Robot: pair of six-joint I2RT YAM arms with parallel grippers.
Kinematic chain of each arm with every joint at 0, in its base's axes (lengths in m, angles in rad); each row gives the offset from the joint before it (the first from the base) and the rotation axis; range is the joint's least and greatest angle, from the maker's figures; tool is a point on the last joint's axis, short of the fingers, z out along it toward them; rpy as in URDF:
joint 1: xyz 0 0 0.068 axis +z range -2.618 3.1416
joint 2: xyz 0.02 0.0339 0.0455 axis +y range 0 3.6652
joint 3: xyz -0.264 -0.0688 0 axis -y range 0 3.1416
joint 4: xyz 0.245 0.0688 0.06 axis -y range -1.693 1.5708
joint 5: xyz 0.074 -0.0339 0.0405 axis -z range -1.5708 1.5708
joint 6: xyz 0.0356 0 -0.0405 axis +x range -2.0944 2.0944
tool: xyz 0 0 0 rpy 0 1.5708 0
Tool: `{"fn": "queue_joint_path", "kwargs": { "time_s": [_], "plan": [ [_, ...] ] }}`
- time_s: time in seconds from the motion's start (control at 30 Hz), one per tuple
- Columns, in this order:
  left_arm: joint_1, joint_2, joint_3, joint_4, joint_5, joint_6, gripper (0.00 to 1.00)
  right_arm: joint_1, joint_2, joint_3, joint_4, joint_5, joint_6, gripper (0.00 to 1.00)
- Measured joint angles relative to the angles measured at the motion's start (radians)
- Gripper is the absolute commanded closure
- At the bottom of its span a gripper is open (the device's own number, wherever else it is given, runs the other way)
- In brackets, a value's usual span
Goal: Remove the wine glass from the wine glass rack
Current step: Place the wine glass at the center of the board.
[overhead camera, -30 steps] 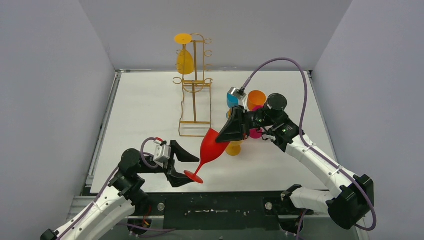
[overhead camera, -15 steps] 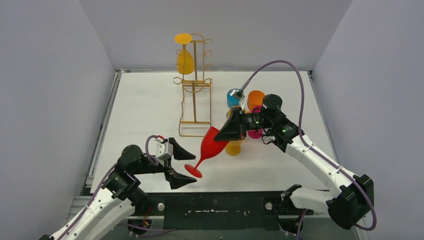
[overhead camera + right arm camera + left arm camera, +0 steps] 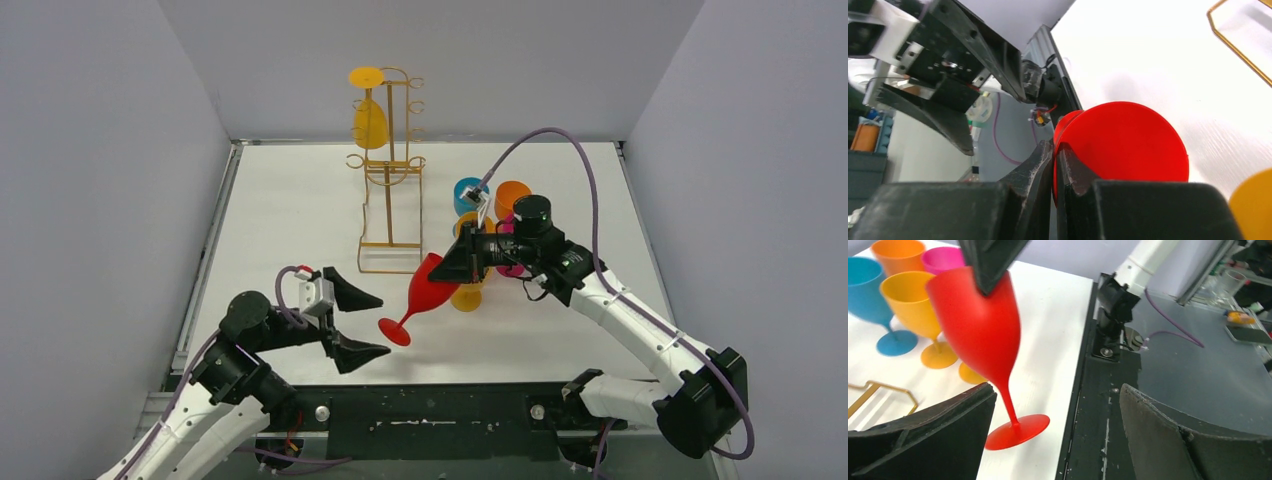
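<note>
left gripper (image 3: 381,325) is released, jaws spread wide on either side of the foot of the red wine glass (image 3: 428,290) with a clear gap only on the right side in the left wrist view. judged: open like this so the foot is free and the other arm alone carries the glass.

wine glass rack (image 3: 391,200) stands beyond the left gripper, further out on the surface (image 3: 290,200), apart from both arms. a yellow wine glass (image 3: 369,122) hangs upside down on the rack's top, untouched.

the red wine glass is off the rack, tilted, bowl up at the right gripper and foot low in front of the left one. can't tell if the foot touches the surface.

right gripper (image 3: 447,264) is clenched on the bowl's rim, one finger inside and one outside. likely a rim pinch for standing it up. the standing glasses (image 3: 512,198) cluster just behind this gripper, probably the drop zone.
</note>
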Motion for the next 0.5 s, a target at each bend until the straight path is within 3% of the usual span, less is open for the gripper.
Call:
{"fn": "queue_joint_path", "kwargs": {
  "time_s": [0.2,0.5],
  "plan": [
    [0.000,0.089,0.100,-0.116,-0.200,-0.055,0.05,0.079,-0.011,-0.001,-0.112,0.225,-0.087,1.00],
    [0.000,0.203,0.225,-0.271,-0.537,-0.064,0.03,0.407,-0.124,-0.024,-0.175,0.691,-0.190,1.00]
  ]
}}
